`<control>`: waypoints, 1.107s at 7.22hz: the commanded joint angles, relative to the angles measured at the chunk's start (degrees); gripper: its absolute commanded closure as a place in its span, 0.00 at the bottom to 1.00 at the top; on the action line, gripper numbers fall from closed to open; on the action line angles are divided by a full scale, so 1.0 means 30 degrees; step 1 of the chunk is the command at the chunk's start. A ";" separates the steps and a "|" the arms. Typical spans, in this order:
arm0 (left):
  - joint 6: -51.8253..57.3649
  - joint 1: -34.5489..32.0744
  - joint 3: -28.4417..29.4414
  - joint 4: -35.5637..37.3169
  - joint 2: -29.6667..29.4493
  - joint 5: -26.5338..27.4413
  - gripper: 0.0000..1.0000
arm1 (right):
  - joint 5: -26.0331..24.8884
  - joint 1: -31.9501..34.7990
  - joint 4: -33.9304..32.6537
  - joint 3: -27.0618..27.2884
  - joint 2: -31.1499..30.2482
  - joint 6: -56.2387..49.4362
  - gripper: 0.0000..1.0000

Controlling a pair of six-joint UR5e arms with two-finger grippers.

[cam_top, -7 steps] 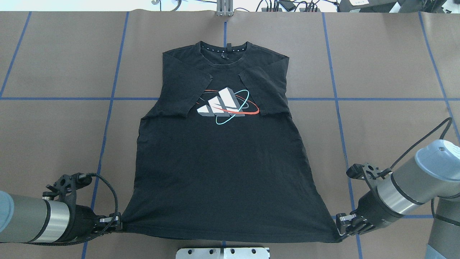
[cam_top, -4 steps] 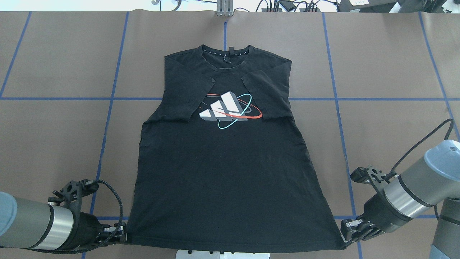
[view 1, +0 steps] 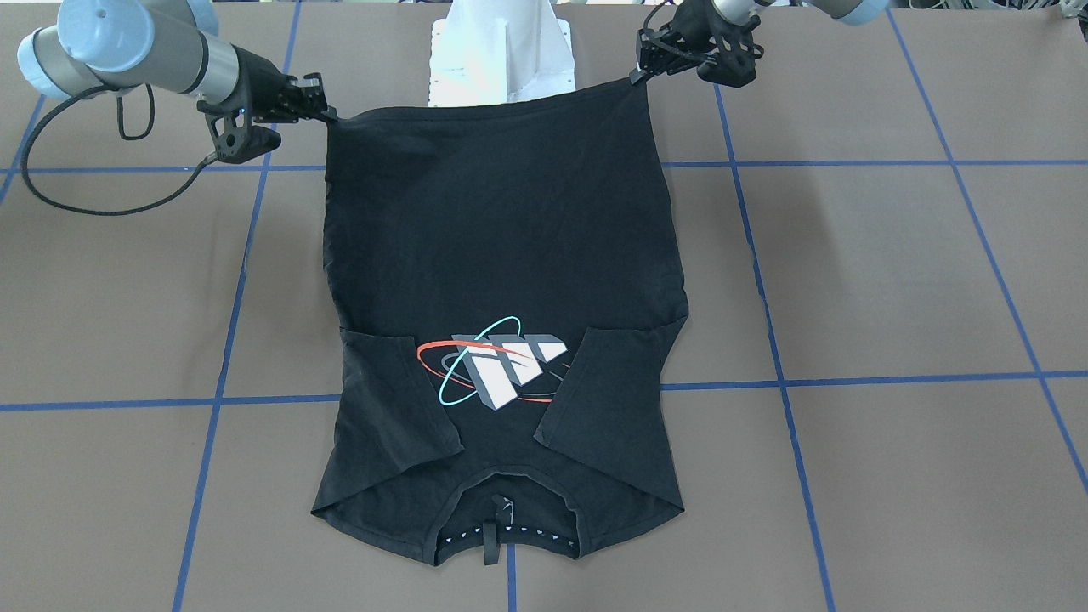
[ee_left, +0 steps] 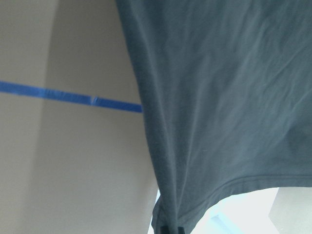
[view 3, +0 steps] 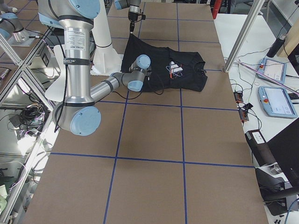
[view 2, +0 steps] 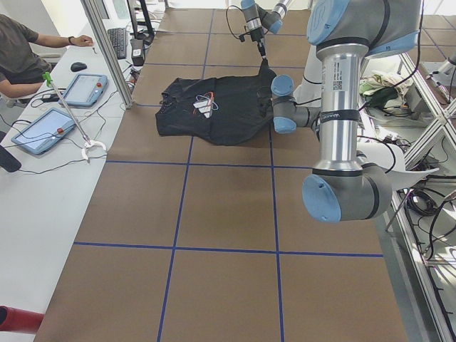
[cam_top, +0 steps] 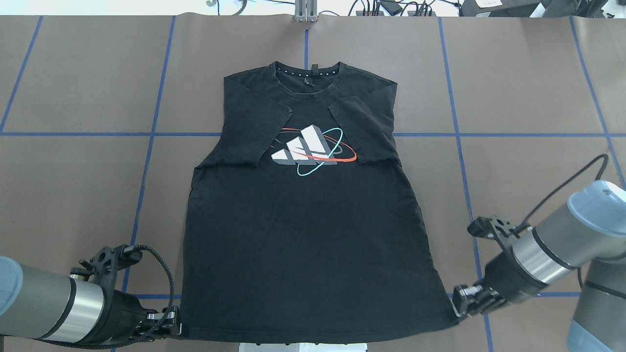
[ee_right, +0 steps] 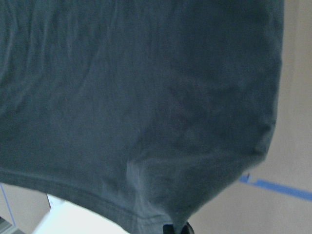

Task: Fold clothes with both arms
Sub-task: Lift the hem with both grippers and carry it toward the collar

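Note:
The black T-shirt point(cam_top: 303, 230) lies face up mid-table, its collar at the far side and both sleeves folded in beside the grey-white graphic point(cam_top: 308, 146). My left gripper point(cam_top: 176, 326) is shut on the near left hem corner. My right gripper point(cam_top: 457, 307) is shut on the near right hem corner. The hem is stretched between them, lifted a little over the table's near edge. The front-facing view shows the shirt point(view 1: 501, 229) with the left gripper point(view 1: 639, 75) and the right gripper point(view 1: 327, 115). Each wrist view shows hanging fabric point(ee_left: 224, 97) point(ee_right: 146, 97) pinched at the bottom.
The white pedestal base point(cam_top: 303, 347) sits right under the hem. Brown table covering with blue tape lines point(cam_top: 146, 134) surrounds the shirt. A metal bracket point(cam_top: 305, 12) and cables stand at the far edge. An operator point(view 2: 21, 50) with tablets sits beyond the table.
Both grippers drew the hem toward the robot, dragging the shirt slightly nearer. They have since come inward, and the right gripper moved back a little, so the hem spans less width.

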 commanded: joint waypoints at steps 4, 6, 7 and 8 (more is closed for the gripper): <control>0.2795 -0.7433 0.4224 0.0112 -0.3489 -0.3035 1.00 | 0.0740 0.5466 -0.0058 -0.5299 0.5055 -0.0024 1.00; 0.5738 -1.0078 0.6247 0.0054 -0.3606 -0.4156 1.00 | 0.0740 0.6811 -0.0058 -0.7531 0.6377 -0.0053 1.00; 0.5951 -1.0726 0.7416 0.0083 -0.4913 -0.4189 1.00 | 0.0740 0.7515 -0.0058 -0.8731 0.7138 -0.0111 1.00; 0.5924 -1.0733 0.9052 0.0054 -0.6666 -0.4160 1.00 | 0.0711 0.7958 -0.0058 -0.9729 0.7813 -0.0228 1.00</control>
